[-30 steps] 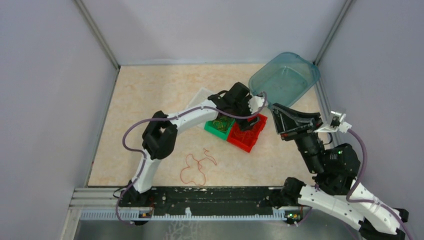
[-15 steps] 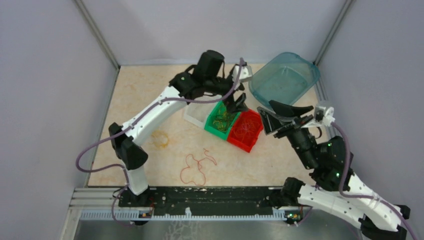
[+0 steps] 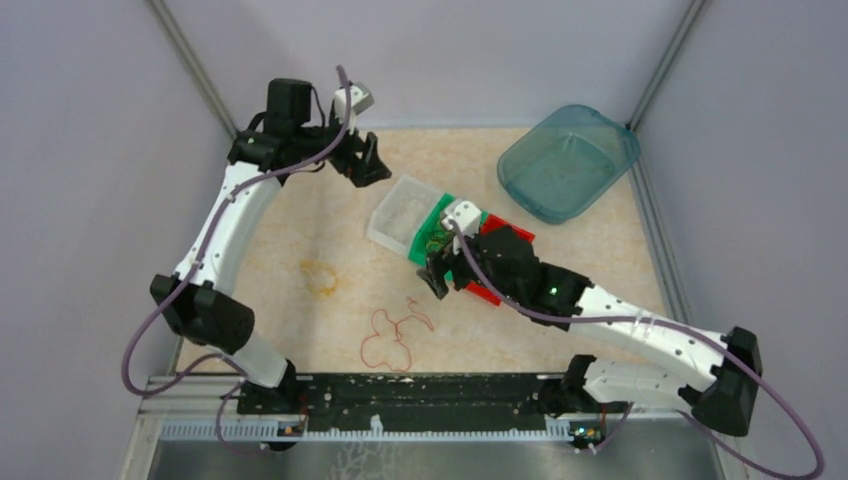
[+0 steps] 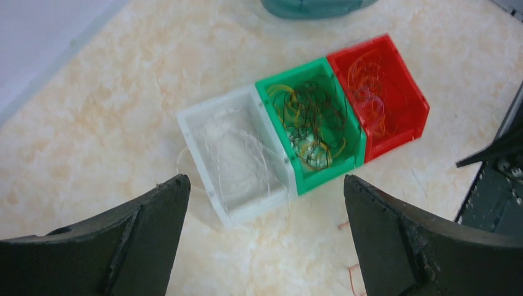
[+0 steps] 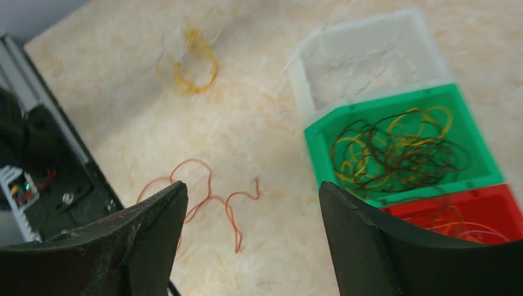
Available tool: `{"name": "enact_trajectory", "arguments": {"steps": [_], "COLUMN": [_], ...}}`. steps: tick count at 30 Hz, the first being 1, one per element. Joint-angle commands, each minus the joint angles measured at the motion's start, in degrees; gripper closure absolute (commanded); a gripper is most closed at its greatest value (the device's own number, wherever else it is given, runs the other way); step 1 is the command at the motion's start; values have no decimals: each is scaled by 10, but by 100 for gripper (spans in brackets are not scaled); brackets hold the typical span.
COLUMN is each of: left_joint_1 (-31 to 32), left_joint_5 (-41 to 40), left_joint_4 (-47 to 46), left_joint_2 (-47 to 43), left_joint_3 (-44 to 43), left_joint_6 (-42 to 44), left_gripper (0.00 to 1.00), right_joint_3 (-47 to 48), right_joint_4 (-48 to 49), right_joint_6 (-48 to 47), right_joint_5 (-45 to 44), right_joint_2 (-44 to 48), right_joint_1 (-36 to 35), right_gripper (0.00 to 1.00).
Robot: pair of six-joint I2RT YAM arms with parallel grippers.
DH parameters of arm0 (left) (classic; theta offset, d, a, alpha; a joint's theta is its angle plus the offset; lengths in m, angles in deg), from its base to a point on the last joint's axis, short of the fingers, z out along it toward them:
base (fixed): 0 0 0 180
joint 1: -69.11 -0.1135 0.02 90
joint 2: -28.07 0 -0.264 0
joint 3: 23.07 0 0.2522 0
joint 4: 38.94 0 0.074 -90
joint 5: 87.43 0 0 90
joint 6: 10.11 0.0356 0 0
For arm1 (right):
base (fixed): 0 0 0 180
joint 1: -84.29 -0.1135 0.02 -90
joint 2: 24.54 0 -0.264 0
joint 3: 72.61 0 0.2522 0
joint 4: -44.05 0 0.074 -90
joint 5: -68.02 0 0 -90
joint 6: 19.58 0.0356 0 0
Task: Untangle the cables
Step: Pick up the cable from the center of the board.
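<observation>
The loose cables are a thin orange-red tangle on the tabletop near the front, and a yellow loop left of it. In the right wrist view the orange-red tangle lies just below and left of my right gripper, which is open and empty above the table. The yellow loop lies farther off. My right gripper hovers at the front edge of the bins. At the back left my left gripper is raised high, open and empty.
Three joined bins stand mid-table: white with pale loops, green with yellow and brown loops, red with orange loops. A teal tub sits at the back right. Grey walls close in three sides, with a black rail at the front.
My left arm has lifted away from the bins and swung to the back left. My right arm has swept in from the right to the bins, its jaws opening.
</observation>
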Motion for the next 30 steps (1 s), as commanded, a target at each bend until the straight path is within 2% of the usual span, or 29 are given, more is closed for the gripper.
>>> {"name": "enact_trajectory", "arguments": {"steps": [1,4,6,10,15,18,25,28,30], "left_joint_1": [-60,-120,-172,-246,-309,-316,-317,-317,-317], "left_joint_5": [43,37,60,68,106,103,48,44,42], "left_joint_4": [53,64,90,153,158,170,76,63,54], "left_joint_2": [-65,-102,-106,-95,-103,-106,-122,-125,-123], "left_joint_3": [101,185,222,254,295,317,440,465,472], "left_joint_6": [43,111,157,240,296,337,328,338,339], "left_gripper": [1,1,1,1,1,1,4,3,4], "right_joint_3": [-15,-29,-48,-63,-82,-95,-104,-110,-112], "right_joint_4": [9,24,52,78,130,155,206,221,226], "right_joint_6": [-18,-6,-2,-1,0,-4,-9,-11,-12], "right_joint_5": [146,185,187,165,158,159,152,134,123], "right_joint_2": [-38,-90,-126,-201,-253,-265,-312,-311,-307], "right_joint_1": [4,2,-11,-37,-48,-51,-55,-57,-57], "right_gripper": [21,21,19,14,13,14,37,43,53]}}
